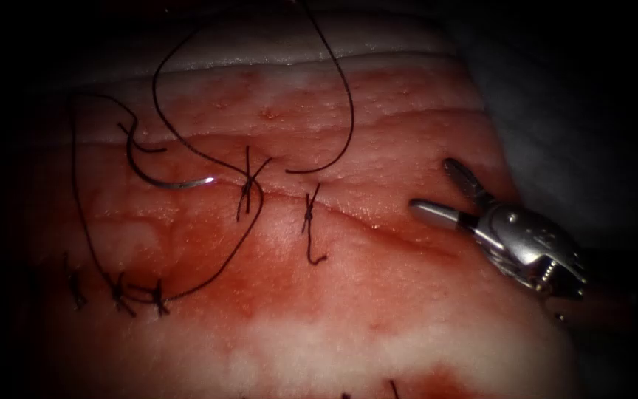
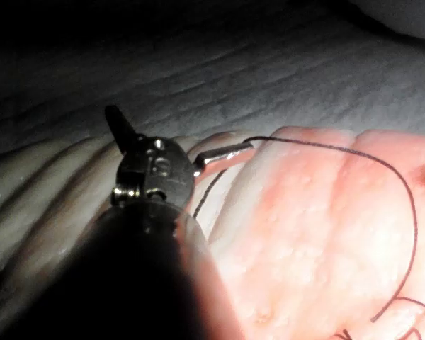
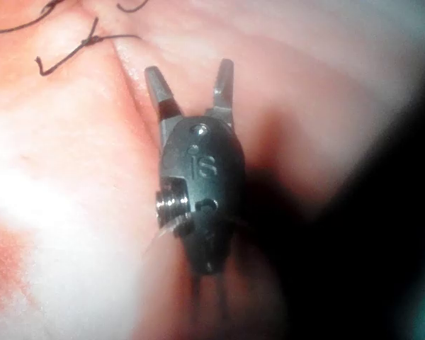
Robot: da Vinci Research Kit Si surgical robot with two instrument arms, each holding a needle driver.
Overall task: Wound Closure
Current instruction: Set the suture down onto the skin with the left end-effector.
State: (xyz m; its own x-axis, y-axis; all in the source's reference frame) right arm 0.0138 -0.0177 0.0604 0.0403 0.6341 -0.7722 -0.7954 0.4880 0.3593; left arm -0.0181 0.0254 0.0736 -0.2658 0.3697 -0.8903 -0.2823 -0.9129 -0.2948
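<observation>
The tissue [image 1: 378, 295] looked wet and glossy, its surface soft, finely pimpled and ridged in pale fatty bands, with red fluid [image 1: 208, 244] lying as a thin shiny film over it. The needle [image 1: 167, 179] was smooth polished metal and caught a bright glint near its tip. The thread [image 1: 345, 96] was dark, matt and thin, stiff at the knots. The right tool [image 1: 441, 191] was bright brushed metal with gleaming, open jaws; the left tool [image 2: 177, 142] was darker metal, duller in sheen.
</observation>
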